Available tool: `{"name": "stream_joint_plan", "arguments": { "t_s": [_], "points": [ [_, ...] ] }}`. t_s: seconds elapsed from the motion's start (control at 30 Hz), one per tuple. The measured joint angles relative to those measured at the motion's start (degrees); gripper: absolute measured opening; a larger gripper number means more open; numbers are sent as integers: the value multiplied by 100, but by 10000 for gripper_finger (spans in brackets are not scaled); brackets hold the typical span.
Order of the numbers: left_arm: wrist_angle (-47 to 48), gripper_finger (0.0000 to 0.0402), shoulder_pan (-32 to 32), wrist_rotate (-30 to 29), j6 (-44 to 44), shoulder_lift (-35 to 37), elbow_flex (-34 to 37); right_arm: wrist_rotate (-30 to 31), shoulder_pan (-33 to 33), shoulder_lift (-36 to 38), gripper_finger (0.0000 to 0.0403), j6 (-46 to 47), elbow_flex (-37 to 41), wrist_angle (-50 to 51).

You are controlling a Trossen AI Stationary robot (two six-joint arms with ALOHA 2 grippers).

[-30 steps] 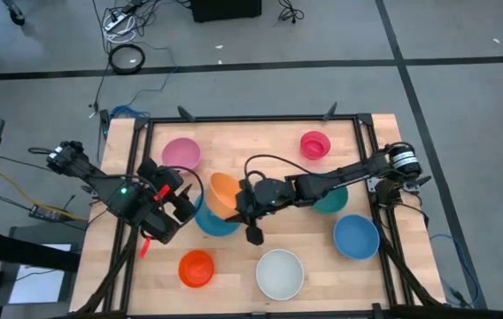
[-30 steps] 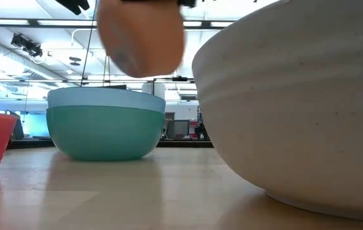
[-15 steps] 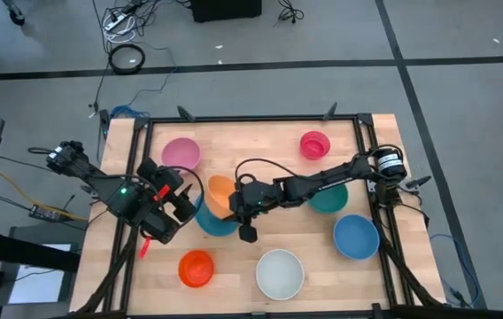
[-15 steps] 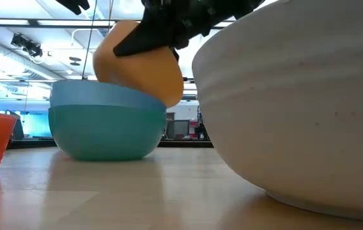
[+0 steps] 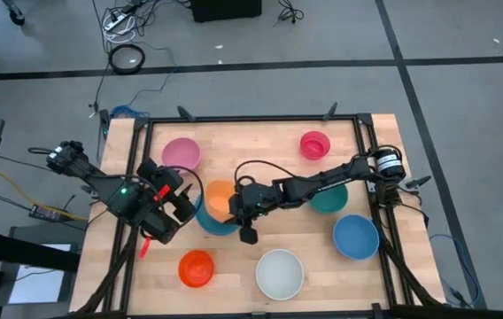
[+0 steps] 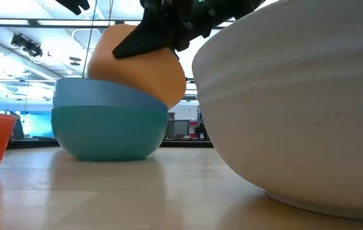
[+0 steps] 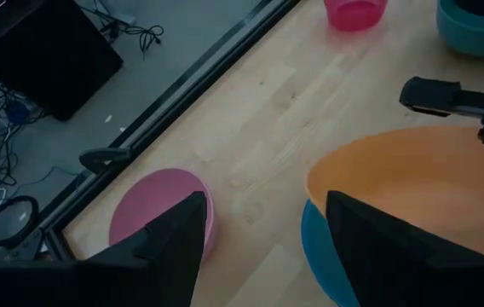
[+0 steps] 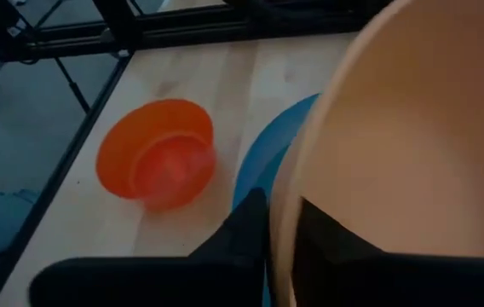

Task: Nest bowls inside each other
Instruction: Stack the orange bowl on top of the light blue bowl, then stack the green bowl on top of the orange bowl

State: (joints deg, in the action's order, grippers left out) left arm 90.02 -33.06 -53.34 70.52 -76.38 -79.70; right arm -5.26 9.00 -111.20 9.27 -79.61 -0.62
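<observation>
An orange bowl (image 5: 221, 198) sits tilted in a blue bowl (image 5: 213, 221) near the middle of the wooden tabletop (image 5: 260, 151), its rim leaning up out of the blue one, which in the low view shows a paler band over a teal lower half. The right pincer (image 5: 236, 206) reaches in from the tabletop's right edge, and in its own wrist view one dark finger (image 8: 240, 237) stands outside the orange rim and the other inside it, on either side of the bowl's wall; whether they press on it cannot be told. The left pincer (image 5: 183, 206) hovers just beside the pair on their left, fingers (image 7: 178, 239) apart and holding nothing, with the orange rim between and beyond them in its wrist view.

Around the pair lie other bowls: a pink bowl (image 5: 181, 153) toward the far left, a magenta bowl (image 5: 315, 144) toward the far right, a teal bowl (image 5: 333, 198) partly under the right arm, a second blue bowl (image 5: 356, 237) near the right edge, a white bowl (image 5: 280, 273) at the near edge, and a red-orange bowl (image 5: 196, 268) at the near left. The white bowl fills the right of the low view, close to the lens.
</observation>
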Motion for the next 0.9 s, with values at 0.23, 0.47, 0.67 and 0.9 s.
{"name": "stream_joint_plan", "arguments": {
  "t_s": [0.23,0.47,0.67,0.9],
  "points": [
    [0,250,-2,0,21,0,0,-41,36,0,95,269,0,0],
    [0,250,0,0,24,0,0,-80,112,0,131,260,-96,193],
    [0,250,0,0,28,0,0,720,248,307,131,56,-238,1142],
    [1,250,-1,-2,26,-2,0,2773,689,1398,125,910,-258,4015]
  ]
}}
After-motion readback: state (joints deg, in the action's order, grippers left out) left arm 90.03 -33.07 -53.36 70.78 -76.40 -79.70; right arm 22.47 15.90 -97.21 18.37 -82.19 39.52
